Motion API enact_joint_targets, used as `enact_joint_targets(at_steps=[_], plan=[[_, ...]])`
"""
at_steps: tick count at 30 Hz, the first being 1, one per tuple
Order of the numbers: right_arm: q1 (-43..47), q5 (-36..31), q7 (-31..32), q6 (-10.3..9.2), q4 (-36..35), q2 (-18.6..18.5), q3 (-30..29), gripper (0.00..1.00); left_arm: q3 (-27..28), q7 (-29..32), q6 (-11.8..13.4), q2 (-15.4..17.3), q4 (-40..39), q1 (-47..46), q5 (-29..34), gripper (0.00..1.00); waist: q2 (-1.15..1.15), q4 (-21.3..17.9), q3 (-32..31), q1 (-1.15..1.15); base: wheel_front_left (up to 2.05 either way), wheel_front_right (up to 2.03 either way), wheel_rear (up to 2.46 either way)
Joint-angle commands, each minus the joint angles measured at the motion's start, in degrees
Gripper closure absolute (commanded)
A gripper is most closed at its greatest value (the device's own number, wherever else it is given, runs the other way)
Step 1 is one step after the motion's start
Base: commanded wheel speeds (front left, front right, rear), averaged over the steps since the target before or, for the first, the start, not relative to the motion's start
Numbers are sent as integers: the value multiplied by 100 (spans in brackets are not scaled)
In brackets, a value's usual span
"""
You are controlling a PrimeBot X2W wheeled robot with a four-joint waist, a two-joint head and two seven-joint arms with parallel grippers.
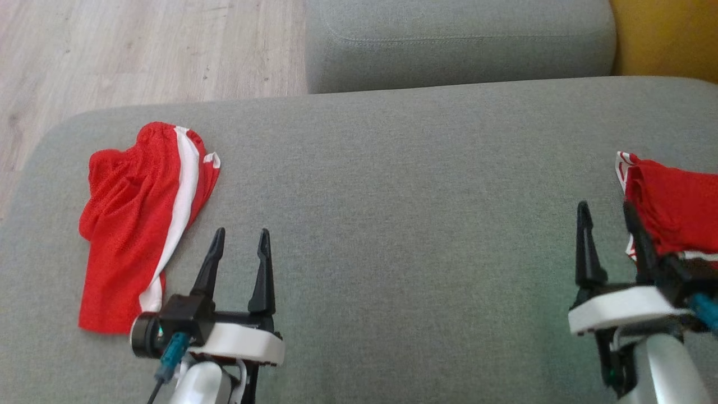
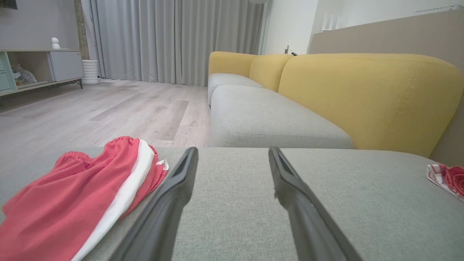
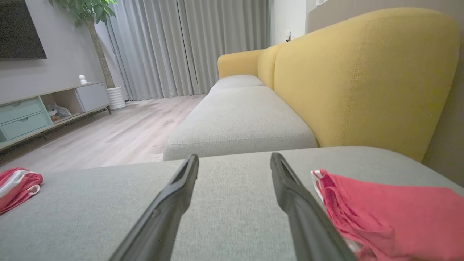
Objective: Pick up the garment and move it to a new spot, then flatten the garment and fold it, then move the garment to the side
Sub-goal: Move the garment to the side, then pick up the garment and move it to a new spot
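The left gripper (image 1: 241, 233) is low over the grey sofa cushion (image 1: 392, 185), its two dark fingers spread wide with nothing but bare fabric between them. The crumpled red garment (image 1: 134, 224), with a broad white stripe down it, lies on the cushion just off the outer side of this gripper's left finger, and it runs from beside the wrist to well past the fingertips. It is close to the finger but not inside the jaws, and I cannot tell whether the two touch. The right gripper (image 1: 606, 206) is well apart from the left, and its jaws are also wide and empty. A second red garment (image 1: 673, 213) lies flatter, just outside its right finger, with a white-trimmed edge level with the fingertip. Ahead of both grippers are another grey seat cushion (image 1: 460, 39), a yellow backrest (image 3: 362, 72) to the right and a pale wood floor (image 1: 112, 50) to the left.
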Motion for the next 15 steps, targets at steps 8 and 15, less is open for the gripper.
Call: enact_joint_targets(at_steps=[8,15], plan=[[22,201,-330,-4,147,35,372,0,112,-46,120,26,-210,-86,-106,0,0,10,4,1,0,0,0],[-32,221,-360,-4,202,36,374,0,88,-46,134,26,-223,-89,-141,0,0,65,-30,1,0,0,0]])
